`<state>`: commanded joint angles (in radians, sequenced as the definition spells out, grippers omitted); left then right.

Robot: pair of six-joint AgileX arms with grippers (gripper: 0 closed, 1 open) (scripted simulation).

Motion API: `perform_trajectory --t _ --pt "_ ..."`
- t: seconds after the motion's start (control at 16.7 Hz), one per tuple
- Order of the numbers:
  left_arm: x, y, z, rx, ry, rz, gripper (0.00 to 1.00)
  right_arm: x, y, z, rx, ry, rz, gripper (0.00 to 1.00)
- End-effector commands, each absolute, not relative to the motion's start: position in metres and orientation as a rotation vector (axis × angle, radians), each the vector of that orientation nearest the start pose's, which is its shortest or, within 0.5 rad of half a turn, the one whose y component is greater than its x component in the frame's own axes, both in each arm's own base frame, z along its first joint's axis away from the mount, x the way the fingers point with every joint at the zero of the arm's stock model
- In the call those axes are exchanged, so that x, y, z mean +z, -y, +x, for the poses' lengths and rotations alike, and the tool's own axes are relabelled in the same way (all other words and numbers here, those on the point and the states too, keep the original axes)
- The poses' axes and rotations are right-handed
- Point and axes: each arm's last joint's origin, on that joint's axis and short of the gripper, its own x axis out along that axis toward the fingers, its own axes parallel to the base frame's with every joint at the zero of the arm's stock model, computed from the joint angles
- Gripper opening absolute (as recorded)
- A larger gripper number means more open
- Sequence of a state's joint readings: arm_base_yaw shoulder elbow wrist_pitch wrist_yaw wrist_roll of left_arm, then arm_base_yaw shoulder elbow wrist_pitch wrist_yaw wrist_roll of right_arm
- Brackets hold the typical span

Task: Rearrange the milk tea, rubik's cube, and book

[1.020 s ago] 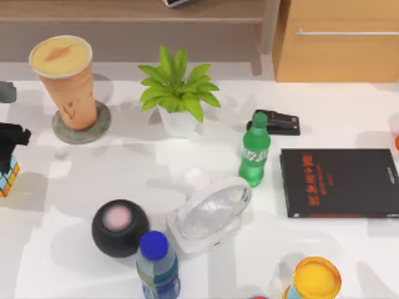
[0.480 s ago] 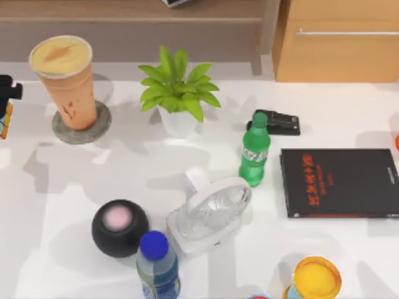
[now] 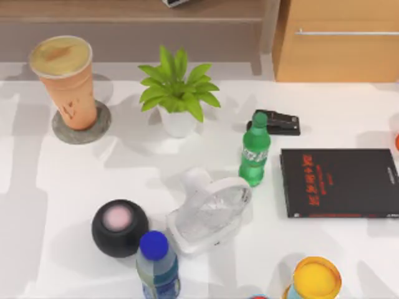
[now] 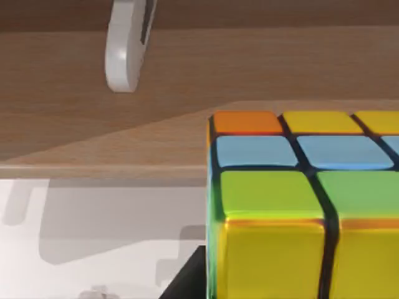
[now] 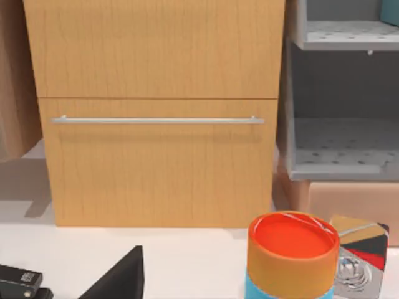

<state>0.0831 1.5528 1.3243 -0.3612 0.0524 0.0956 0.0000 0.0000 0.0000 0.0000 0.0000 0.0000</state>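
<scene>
Red characters stand on the black book [image 3: 340, 182] cover, too small to read

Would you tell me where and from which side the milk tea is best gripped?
Grip the milk tea around its tapered body, below the wide rim, coming in level from the table's open front. It stands upright on a coaster, and the flared top would probably stop it slipping down.

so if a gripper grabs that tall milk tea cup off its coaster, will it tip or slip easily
Probably tippy: the milk tea is tall and tapers to a narrow base on the round grey coaster, with its wide top up high. The smooth, sloped wall could let it slide downward through a loose grip. The creamy top looks full, so tilting may spill.
</scene>
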Motion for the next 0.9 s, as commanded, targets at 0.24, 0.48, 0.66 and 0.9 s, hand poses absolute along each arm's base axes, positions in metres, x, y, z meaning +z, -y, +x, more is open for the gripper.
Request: perform_trajectory --t 0.24,0.48,0.66,0.9 --pt "0.356 -0.018 0.355 0.007 -0.271 0.025 0.00 0.160 0.001 0.106 0.000 0.000 0.000 1.00" --pt "0.389 -0.005 0.357 -0.013 -0.044 0.005 0.00 0.160 0.001 0.106 0.000 0.000 0.000 1.00" --pt "0.395 -0.001 0.358 -0.021 0.002 -0.001 0.00 0.160 0.001 0.106 0.000 0.000 0.000 1.00" --pt "0.395 -0.002 0.358 -0.016 -0.001 0.001 0.00 0.160 0.001 0.106 0.000 0.000 0.000 1.00"
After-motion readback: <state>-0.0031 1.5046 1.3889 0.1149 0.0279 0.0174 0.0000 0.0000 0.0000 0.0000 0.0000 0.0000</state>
